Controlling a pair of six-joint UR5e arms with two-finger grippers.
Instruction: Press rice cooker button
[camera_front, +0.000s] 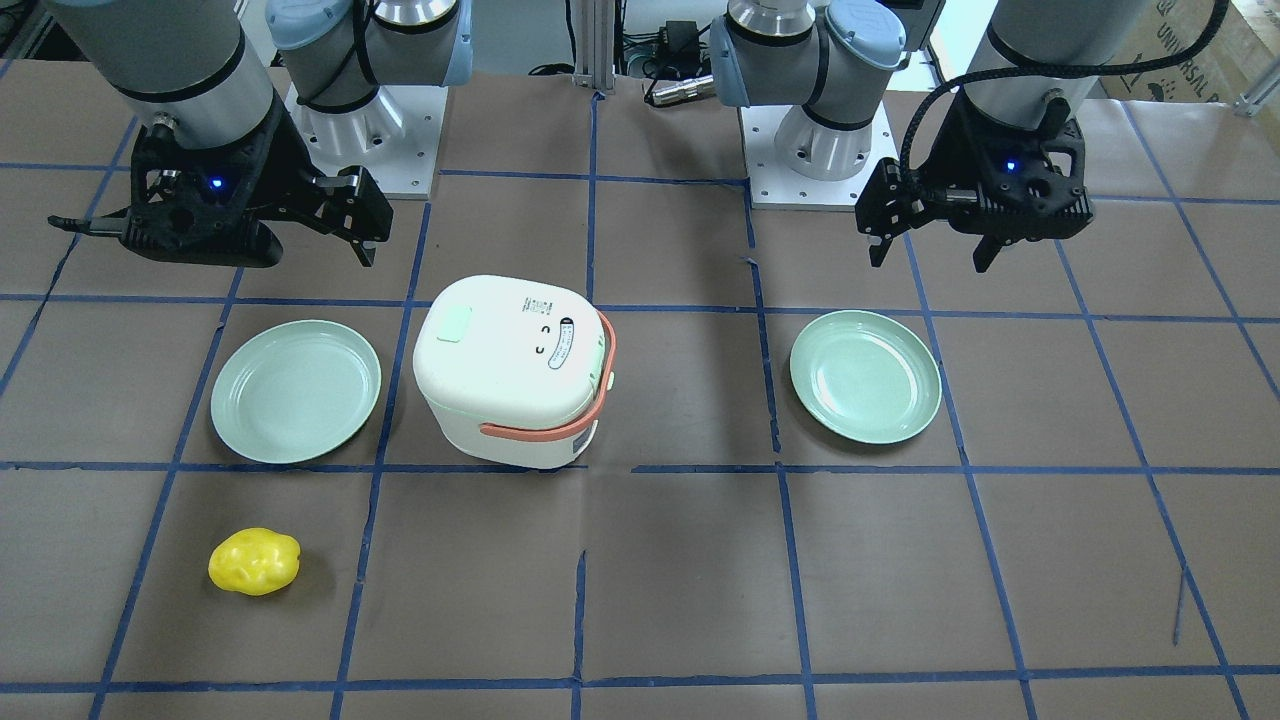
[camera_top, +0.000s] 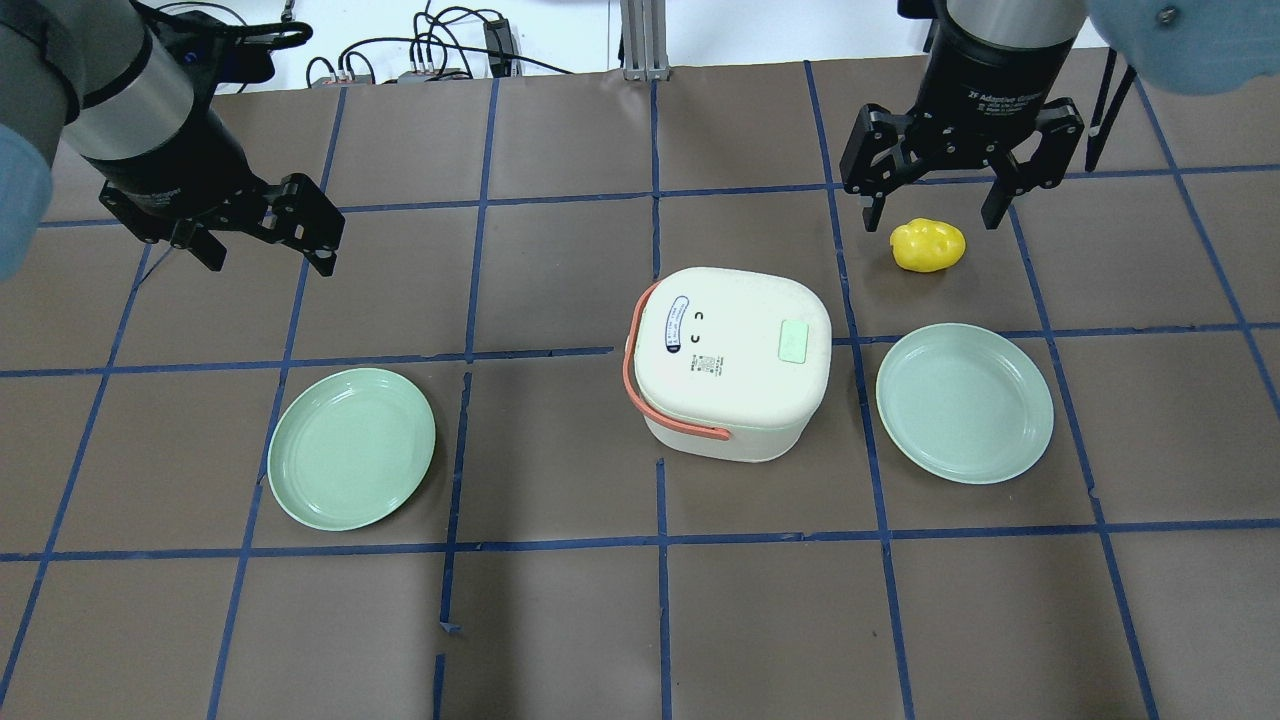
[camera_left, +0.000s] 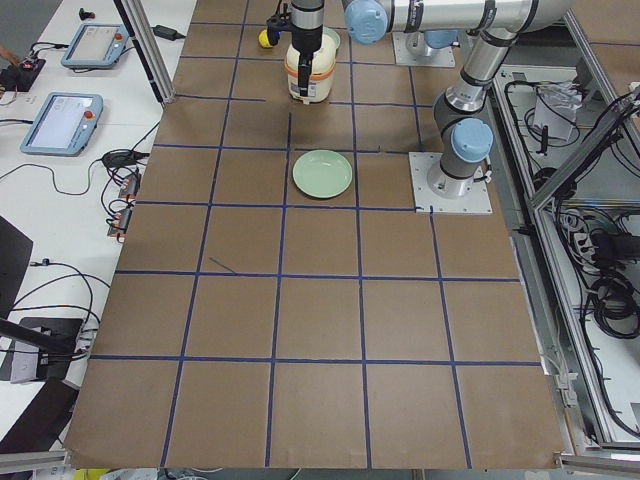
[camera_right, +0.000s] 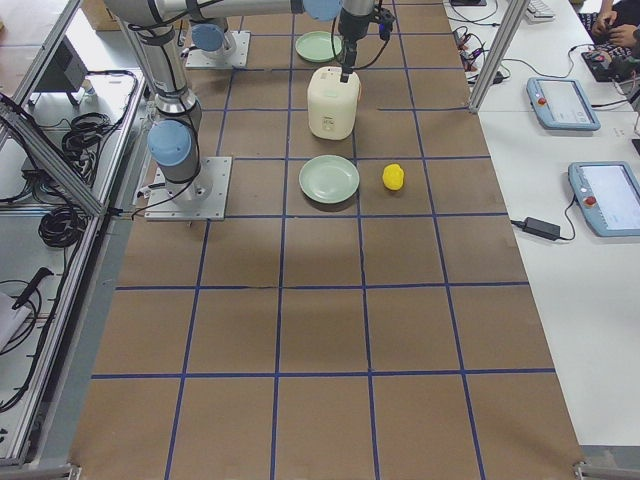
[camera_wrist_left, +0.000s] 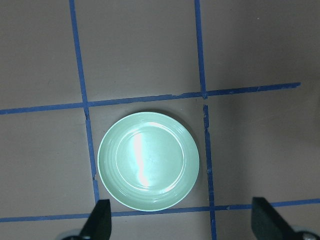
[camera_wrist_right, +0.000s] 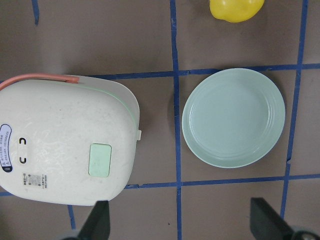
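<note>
The rice cooker (camera_top: 735, 360) stands mid-table with its lid shut, white with a coral handle (camera_top: 640, 385) and an oval label. A mint-green rectangular button (camera_top: 793, 341) sits on its lid; it also shows in the right wrist view (camera_wrist_right: 100, 160). The inner pot is hidden. My right gripper (camera_top: 932, 212) is open and empty, high above the table, beyond the cooker's right side. Its fingertips (camera_wrist_right: 97, 222) frame the bottom of the right wrist view. My left gripper (camera_top: 268, 255) is open and empty, far left of the cooker, above a green plate (camera_wrist_left: 148, 160).
Two mint-green plates lie flat, one left of the cooker (camera_top: 352, 448) and one right of it (camera_top: 965, 402). A yellow lumpy object (camera_top: 928, 245) lies on the table beyond the right-hand plate. The brown table (camera_top: 560, 620) has blue tape lines.
</note>
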